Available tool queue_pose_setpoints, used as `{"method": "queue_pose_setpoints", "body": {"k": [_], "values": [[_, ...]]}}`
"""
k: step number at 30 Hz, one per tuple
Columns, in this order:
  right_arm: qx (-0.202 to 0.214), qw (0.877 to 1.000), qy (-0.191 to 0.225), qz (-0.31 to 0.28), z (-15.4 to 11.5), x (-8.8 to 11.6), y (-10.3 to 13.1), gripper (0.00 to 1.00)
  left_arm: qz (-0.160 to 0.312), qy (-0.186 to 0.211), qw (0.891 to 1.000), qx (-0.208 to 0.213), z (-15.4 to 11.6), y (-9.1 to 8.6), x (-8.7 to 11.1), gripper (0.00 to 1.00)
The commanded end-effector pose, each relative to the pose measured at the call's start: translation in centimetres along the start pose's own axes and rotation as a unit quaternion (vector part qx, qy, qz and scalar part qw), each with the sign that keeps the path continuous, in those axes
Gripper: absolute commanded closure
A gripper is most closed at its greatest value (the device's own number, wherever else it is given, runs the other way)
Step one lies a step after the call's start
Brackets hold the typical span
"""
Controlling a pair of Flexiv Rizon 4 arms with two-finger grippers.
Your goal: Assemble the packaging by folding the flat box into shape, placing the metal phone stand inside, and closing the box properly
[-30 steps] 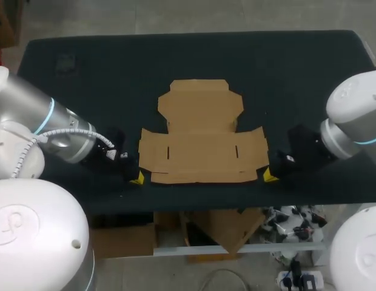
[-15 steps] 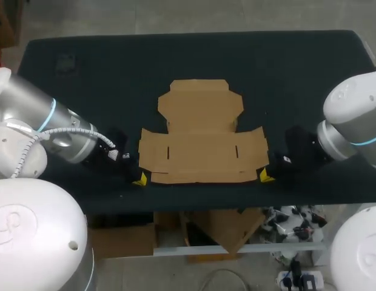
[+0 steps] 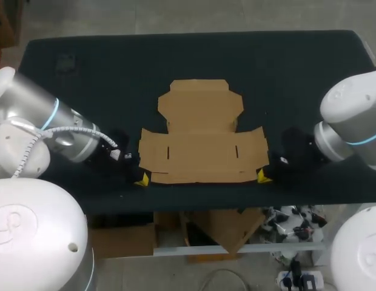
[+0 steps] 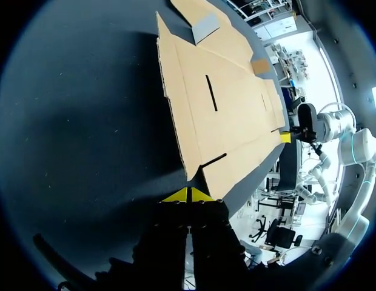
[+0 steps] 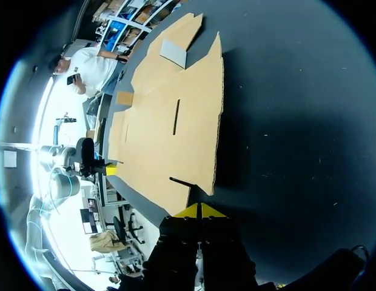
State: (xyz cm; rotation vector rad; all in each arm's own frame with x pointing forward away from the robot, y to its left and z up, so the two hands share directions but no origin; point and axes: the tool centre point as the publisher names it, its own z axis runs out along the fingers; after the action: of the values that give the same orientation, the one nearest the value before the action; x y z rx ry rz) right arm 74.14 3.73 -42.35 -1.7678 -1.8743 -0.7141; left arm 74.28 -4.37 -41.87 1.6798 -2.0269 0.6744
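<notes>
Head view: the flat cardboard box (image 3: pixel 202 140) was seen unfolded on the tabletop (image 3: pixel 85 73), the left gripper (image 3: pixel 141 179) and right gripper (image 3: pixel 261 176) set at its near corners — tips pressed together on both. If driven in unevenly, the sheet could be skewed or pushed away rather than its flap lifted.

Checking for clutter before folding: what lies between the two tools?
Only the flat box: its near flap fills the stretch between the left tool and the right tool, as the head view shows.
</notes>
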Motion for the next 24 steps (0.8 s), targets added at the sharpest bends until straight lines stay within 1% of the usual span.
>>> {"method": "queue_pose_setpoints", "body": {"k": [1,24], "values": [[0.003,1.000,0.005,-0.001,0.44,-0.04,0.24,1.00,0.000,0.000,1.000,-0.004,0.35,-0.25,-0.09,1.00],[-0.009,1.000,0.011,0.000,0.29,0.28,0.58,1.00,0.008,0.005,1.000,-0.012,0.97,-0.31,0.78,1.00]]}}
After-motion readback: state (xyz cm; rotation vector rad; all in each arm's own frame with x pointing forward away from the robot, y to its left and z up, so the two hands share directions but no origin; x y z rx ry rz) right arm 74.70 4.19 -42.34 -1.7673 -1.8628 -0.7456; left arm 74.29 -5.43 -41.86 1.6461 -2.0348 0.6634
